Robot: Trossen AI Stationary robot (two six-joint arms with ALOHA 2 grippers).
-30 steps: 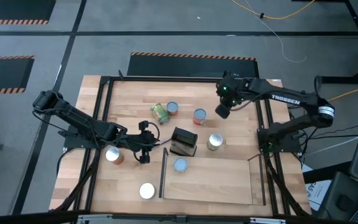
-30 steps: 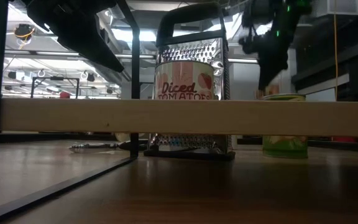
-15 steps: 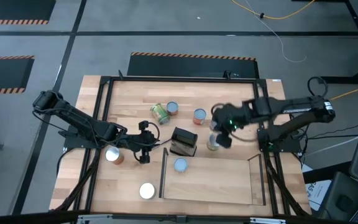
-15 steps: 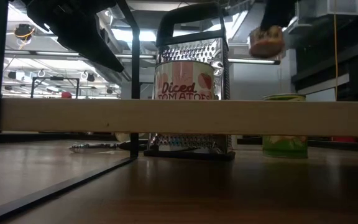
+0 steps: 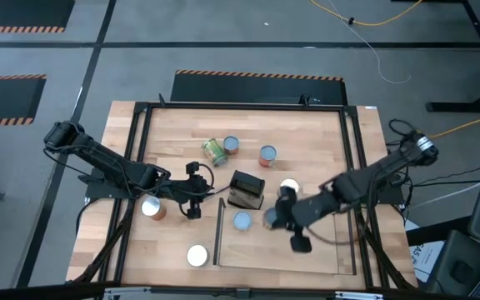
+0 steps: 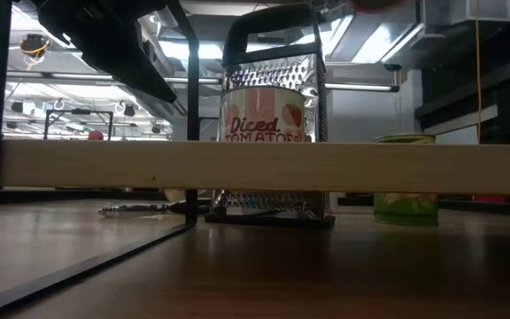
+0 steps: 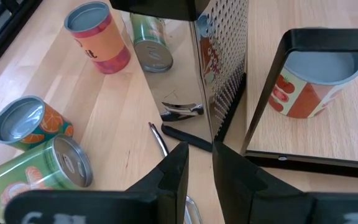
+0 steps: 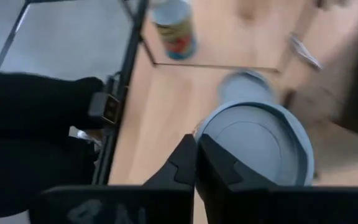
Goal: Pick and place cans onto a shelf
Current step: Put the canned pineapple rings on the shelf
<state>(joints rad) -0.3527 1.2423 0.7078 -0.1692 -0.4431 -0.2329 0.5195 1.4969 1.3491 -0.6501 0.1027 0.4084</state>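
My right gripper (image 5: 278, 218) hangs above the shelf (image 5: 307, 250), a light-wood platform with black rails, and is shut on a can with a grey-blue top (image 8: 260, 146). One pale-blue-topped can (image 5: 242, 220) stands on the shelf; in the low view it reads "Diced Tomatoes" (image 6: 264, 115). Other cans stand on the tabletop: a white-topped one (image 5: 290, 185), two at the far middle (image 5: 267, 154) (image 5: 231, 144), a green one lying on its side (image 5: 214, 151), an orange one (image 5: 151, 208) and a white-topped one (image 5: 197, 255). My left gripper (image 5: 192, 198) is narrowly open and empty, left of the grater. My right gripper's fingers (image 8: 182, 165) stand close together at the edge of the can's top (image 8: 213, 140). The fingers themselves hide the place of contact, so the kind of hold cannot be told. The can is lifted clear above the shelf, its top toward the wrist camera.
A black box grater (image 5: 247, 189) stands just beyond the shelf's far left corner, a small metal tool (image 7: 180, 111) lying beside it. The shelf's upright rails (image 5: 219, 233) (image 5: 346, 242) edge its two ends. A black frame (image 5: 240, 106) runs around the tabletop.
My right gripper has swung from the table's far right toward the near edge and the left, past the white-topped can, and now stands over the shelf. The can has travelled with it, and in the low view it has risen out of the top of the picture.
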